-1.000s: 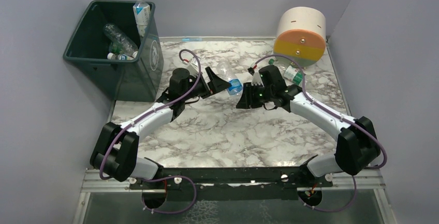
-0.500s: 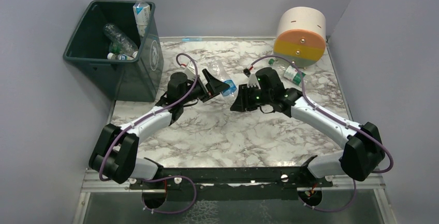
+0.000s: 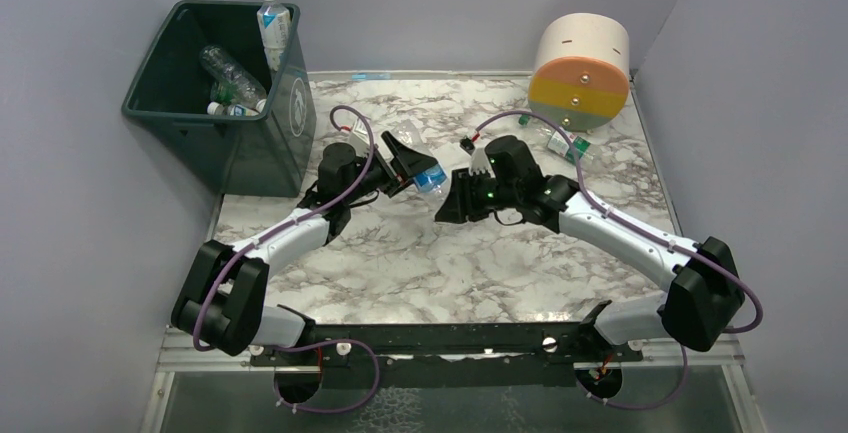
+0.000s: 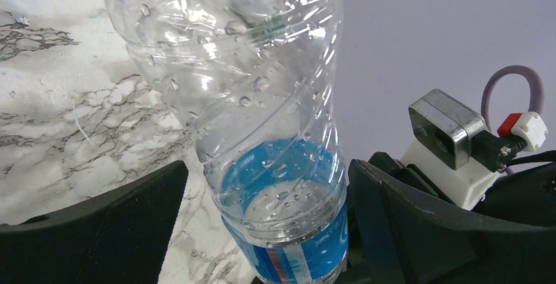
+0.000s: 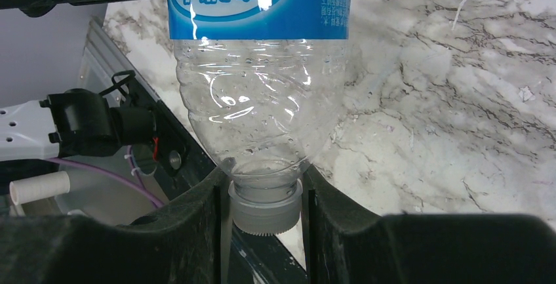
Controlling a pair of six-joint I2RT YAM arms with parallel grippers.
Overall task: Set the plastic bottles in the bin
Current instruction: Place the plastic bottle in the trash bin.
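A clear plastic bottle with a blue label hangs above the table between my two grippers. My right gripper is shut on its white cap; the bottle's body rises from the jaws. My left gripper is open around the body, with a gap showing at its left finger. The dark green bin stands at the back left with bottles inside and one upright at its far rim. Another bottle lies by the cylinder.
A big cream, orange and yellow cylinder lies at the back right. Grey walls close in the marble table on three sides. The bin's near wall is just left of my left arm.
Both grippers and the blue-label bottle between them have moved left, toward the bin. The right gripper keeps hold of the cap.
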